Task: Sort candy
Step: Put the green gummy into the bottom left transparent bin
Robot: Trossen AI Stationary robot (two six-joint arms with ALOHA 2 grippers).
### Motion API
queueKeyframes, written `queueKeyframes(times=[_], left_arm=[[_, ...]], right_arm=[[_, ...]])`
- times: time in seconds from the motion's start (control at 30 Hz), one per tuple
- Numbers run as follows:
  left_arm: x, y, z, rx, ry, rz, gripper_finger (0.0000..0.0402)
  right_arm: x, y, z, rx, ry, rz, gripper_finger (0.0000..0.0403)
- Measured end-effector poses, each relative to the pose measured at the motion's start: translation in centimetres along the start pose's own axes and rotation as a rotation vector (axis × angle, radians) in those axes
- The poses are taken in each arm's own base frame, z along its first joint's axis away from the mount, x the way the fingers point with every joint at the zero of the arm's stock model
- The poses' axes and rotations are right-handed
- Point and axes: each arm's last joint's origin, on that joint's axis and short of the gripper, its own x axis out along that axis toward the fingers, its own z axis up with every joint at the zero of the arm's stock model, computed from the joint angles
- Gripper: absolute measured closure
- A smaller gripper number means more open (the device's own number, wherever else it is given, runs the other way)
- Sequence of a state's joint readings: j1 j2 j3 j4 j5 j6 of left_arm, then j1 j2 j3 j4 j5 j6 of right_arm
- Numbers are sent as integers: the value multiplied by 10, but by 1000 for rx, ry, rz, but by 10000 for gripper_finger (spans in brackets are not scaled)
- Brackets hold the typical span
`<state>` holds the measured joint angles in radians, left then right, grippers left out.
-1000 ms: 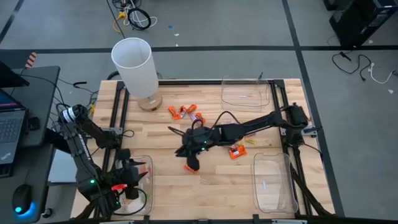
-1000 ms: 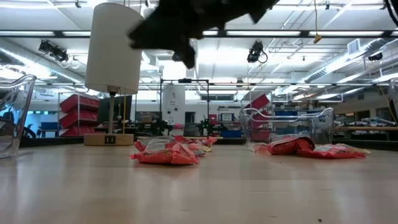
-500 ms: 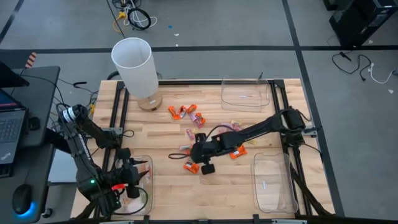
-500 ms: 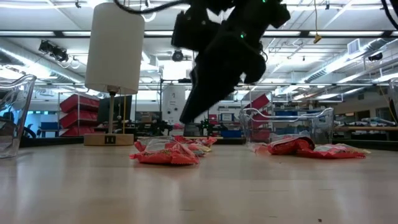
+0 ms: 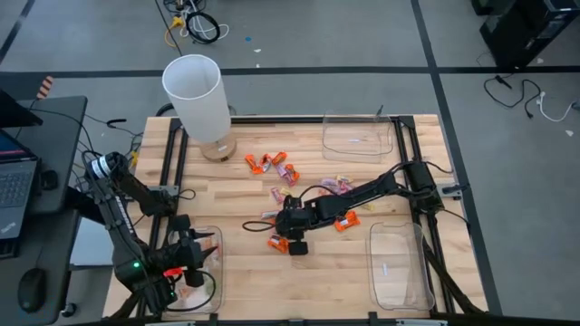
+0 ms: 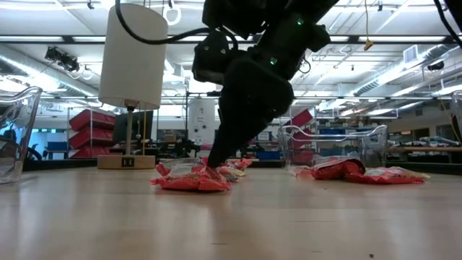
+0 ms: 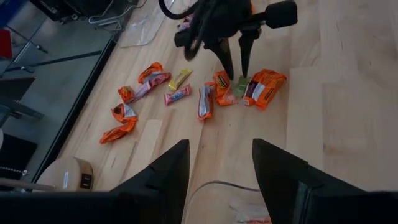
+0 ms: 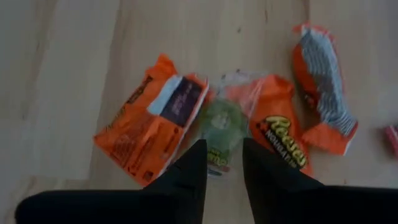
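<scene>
Wrapped candy lies scattered on the wooden table. Near the middle, a pale green candy (image 8: 221, 127) lies between two orange ones (image 8: 149, 127) (image 8: 277, 140). My right gripper (image 8: 222, 149) points steeply down at this cluster (image 5: 275, 241), open, a fingertip on each side of the green candy's near end. The left wrist view shows the same fingers (image 7: 236, 74) over the green candy (image 7: 240, 86). My left gripper (image 7: 221, 155) waits open over the clear tray (image 5: 207, 237) at the near left. My right gripper comes from above, slanting down, with its fingertips (image 8: 196, 155) at the green candy's edge (image 8: 214, 152). I cannot tell whether they touch it. The candy lies flat on the table.
More candy lies toward the far left (image 5: 267, 161), at the middle (image 5: 283, 193) and to the right (image 5: 344, 222). Clear trays stand at the far right (image 5: 358, 136) and near right (image 5: 397, 267). A white cylinder lamp (image 5: 195, 95) stands at the far left.
My right gripper has come down onto the candy cluster near the table's middle and has tipped its fingers more steeply downward. The candy has stayed where it was.
</scene>
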<state>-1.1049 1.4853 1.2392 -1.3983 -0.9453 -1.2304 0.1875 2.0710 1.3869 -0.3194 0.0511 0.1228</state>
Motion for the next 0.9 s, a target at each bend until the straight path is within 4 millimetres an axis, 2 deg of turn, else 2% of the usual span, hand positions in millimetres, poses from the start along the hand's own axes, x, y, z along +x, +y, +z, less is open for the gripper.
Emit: queueKeyframes(times=[0.27,0.9], left_arm=[[0,0,0,1,-9,3,224],[0,0,1,0,-29,11,224]], right_arm=[[2,0,1,30,-12,2,281],[3,0,0,61,-17,3,284]])
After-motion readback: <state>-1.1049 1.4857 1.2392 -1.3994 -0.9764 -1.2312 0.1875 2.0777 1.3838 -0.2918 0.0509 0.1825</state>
